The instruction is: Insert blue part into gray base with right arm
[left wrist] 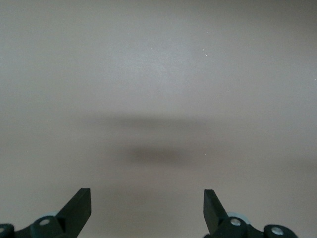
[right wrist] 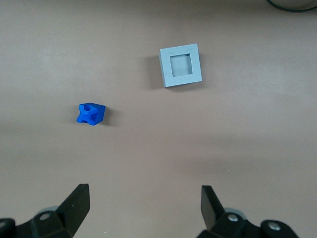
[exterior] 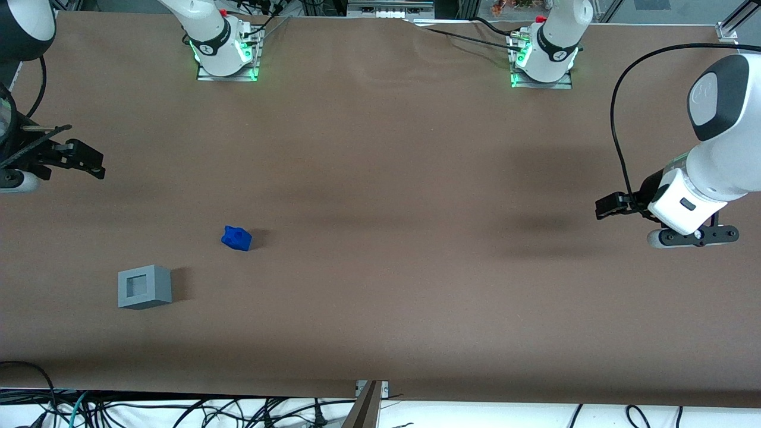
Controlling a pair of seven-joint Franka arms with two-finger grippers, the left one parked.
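The blue part [exterior: 236, 238] lies alone on the brown table, farther from the front camera than the gray base [exterior: 144, 286], which stands upright with its square recess facing up. The two are apart. My right gripper [exterior: 89, 160] hangs above the table at the working arm's end, farther from the camera than both and touching neither. In the right wrist view the gripper [right wrist: 143, 191] is open and empty, with the blue part [right wrist: 91, 113] and the gray base [right wrist: 181, 65] well ahead of its fingertips.
Two arm bases [exterior: 223, 50] [exterior: 544, 56] with green lights stand at the table's back edge. Loose cables [exterior: 178, 410] lie below the table's front edge. A black cable [right wrist: 292, 5] shows in the top right corner of the right wrist view.
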